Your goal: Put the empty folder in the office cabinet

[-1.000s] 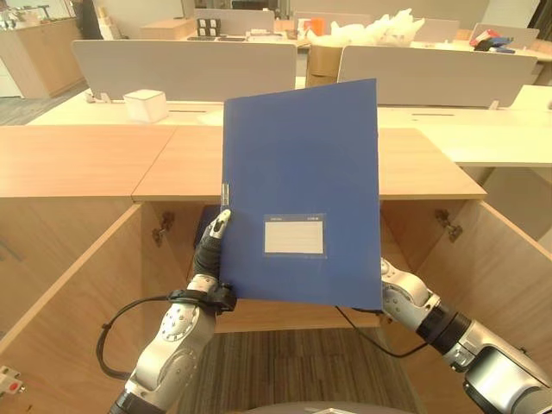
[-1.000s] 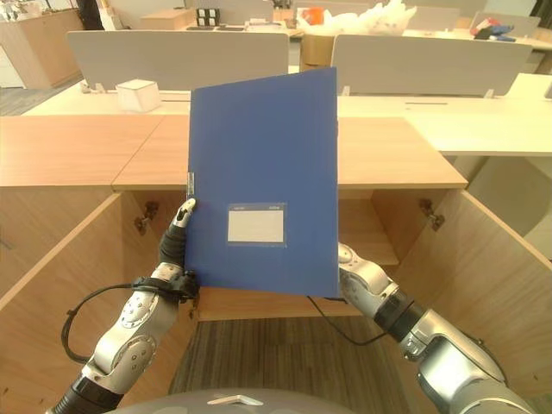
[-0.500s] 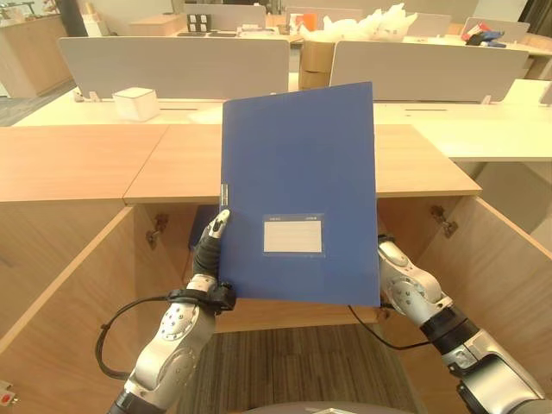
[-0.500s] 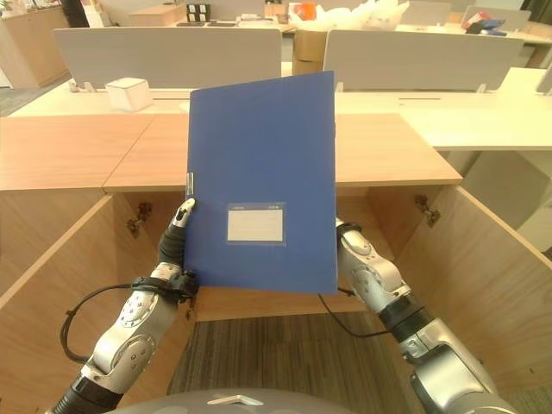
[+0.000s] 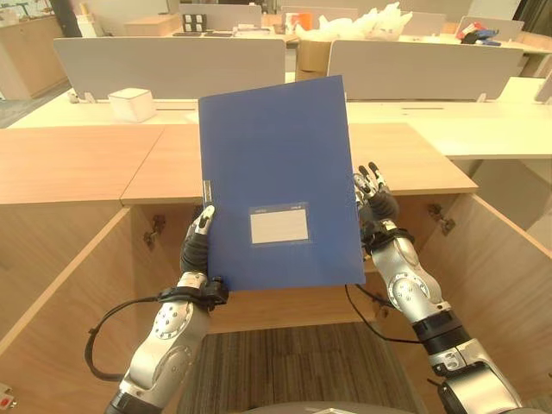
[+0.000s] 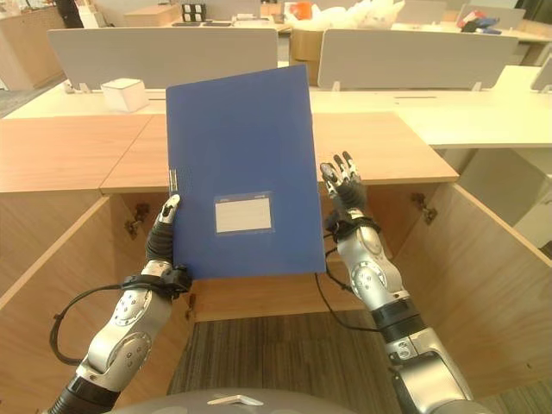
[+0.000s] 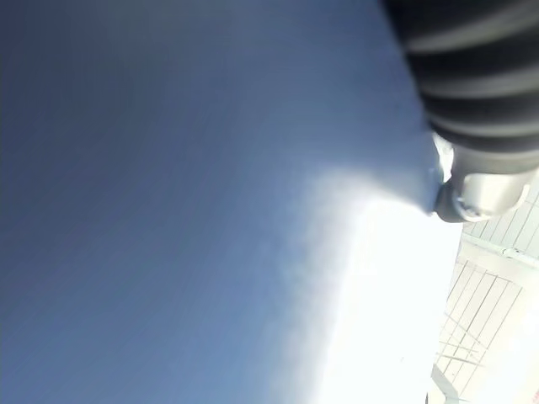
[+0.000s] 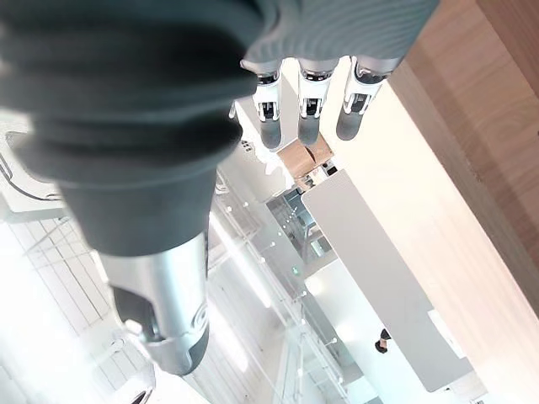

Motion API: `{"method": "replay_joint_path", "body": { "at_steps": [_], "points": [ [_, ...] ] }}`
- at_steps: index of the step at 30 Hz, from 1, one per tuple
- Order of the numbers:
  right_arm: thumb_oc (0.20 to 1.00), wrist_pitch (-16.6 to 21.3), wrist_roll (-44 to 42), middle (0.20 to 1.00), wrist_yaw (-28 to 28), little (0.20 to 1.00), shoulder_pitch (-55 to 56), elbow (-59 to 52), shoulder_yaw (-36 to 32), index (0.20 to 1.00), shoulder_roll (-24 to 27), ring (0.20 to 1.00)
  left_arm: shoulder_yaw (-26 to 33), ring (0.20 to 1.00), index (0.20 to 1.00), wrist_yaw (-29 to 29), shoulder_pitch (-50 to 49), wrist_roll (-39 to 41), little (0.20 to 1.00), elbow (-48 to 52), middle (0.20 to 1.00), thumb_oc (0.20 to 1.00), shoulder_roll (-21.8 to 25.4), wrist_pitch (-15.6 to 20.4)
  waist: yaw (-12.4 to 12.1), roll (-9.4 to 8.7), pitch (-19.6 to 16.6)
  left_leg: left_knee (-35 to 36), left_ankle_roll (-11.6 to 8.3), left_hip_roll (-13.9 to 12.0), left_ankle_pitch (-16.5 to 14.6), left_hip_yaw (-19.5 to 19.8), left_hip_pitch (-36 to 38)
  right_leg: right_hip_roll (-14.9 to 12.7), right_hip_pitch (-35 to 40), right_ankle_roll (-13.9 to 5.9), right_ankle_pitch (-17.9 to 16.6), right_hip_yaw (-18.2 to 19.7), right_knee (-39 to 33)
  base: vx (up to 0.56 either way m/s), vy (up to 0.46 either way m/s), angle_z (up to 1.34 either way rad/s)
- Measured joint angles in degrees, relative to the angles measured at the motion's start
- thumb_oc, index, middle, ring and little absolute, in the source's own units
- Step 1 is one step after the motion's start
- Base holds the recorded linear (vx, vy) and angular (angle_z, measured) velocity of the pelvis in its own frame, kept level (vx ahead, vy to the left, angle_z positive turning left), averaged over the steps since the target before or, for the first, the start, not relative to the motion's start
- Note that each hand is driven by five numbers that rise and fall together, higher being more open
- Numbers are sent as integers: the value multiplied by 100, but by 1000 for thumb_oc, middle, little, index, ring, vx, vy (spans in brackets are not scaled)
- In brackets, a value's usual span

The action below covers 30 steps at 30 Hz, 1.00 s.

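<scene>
Cabinet point(image 5: 78, 285) doors point(image 5: 504, 276) swung wide; opening below the wooden top point(image 5: 405, 159) unobstructed at both sides. Upright folder point(image 5: 276, 181) blocks the centre. Right hand point(image 5: 375, 203) free beside its edge.

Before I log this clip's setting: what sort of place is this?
Most likely an open-plan office: rows of desks with grey divider screens, a wooden cabinet with its doors open, and a blue folder held up.
</scene>
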<state>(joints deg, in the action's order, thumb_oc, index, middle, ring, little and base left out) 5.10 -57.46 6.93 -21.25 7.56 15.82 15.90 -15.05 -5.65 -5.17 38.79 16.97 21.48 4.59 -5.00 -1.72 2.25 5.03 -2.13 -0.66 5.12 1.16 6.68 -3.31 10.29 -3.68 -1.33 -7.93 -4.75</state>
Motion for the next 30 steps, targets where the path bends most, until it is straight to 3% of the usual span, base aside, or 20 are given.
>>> {"method": "replay_joint_path", "body": {
  "at_steps": [16,23,30],
  "points": [
    [1000,-60,0,1000,-572,1000,557,-353,313,1000,-7,1000,172,200,200,16,-152,-203,200,4,200,200,-38,-1,35,0,0,1,-22,0,-38,-65,-8,-3,-3,1,-12,82,0,1,-5,-2],
    [1000,-19,-5,1000,-512,1000,557,-357,142,1000,-60,1000,174,200,200,-6,-164,-233,200,5,200,200,-55,-2,85,1,0,2,-23,0,-39,-61,-12,-3,-2,-14,-10,82,-2,0,0,0],
    [1000,353,-8,1000,-198,1000,546,-594,-401,1000,-217,1000,184,200,200,-83,-163,-326,200,7,200,200,-205,-2,146,17,2,1,-21,1,-40,-68,-16,-6,-13,-14,-9,90,0,0,0,0]
  ]
}}
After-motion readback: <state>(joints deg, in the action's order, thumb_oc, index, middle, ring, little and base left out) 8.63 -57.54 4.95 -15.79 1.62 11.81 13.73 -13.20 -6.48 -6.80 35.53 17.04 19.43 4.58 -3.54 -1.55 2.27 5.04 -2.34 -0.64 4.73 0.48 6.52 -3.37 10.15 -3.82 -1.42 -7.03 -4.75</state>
